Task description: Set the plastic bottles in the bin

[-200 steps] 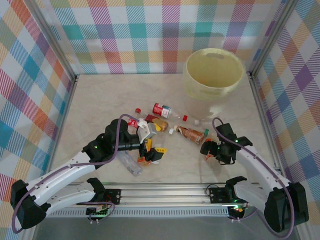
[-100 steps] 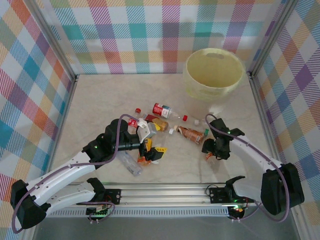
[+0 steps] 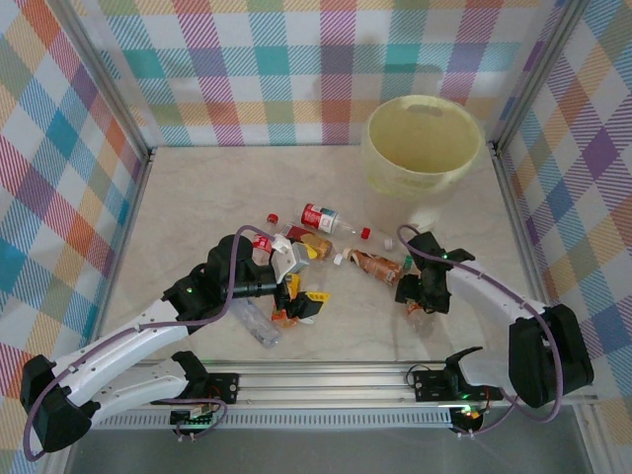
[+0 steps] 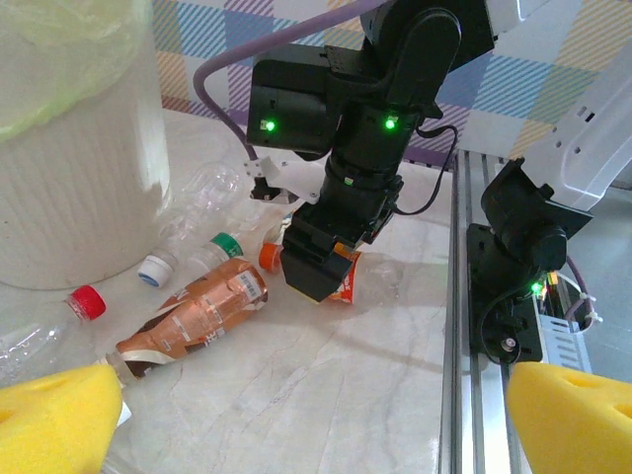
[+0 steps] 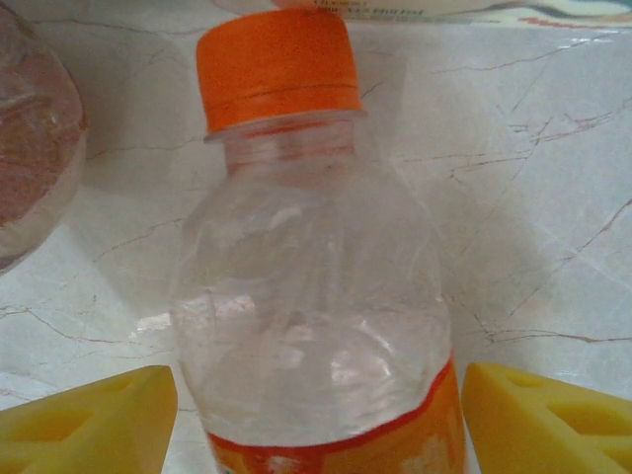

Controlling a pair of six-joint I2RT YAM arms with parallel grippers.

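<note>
A clear bottle with an orange cap and label [image 5: 316,296] lies on the table between the yellow pads [image 5: 99,420] of my right gripper [image 5: 321,425], with a thin gap on each side. From above, that right gripper [image 3: 423,294] covers this bottle [image 3: 413,309]. A brown-labelled bottle [image 3: 377,265] lies just to its left. My left gripper [image 3: 299,294] hangs wide open over the bottle pile, with nothing between its pads [image 4: 59,420]. The pale yellow bin [image 3: 373,148] stands at the back right.
A red-labelled bottle [image 3: 321,217] and several more bottles lie around the left arm, one clear bottle [image 3: 259,324] beneath it. Green-capped [image 4: 225,242] and red-capped [image 4: 87,301] bottles lie near the bin wall [image 4: 69,178]. A metal rail [image 3: 326,380] runs along the near edge.
The right arm has swung left and its gripper has settled over the orange-capped bottle. The left arm has not moved.
</note>
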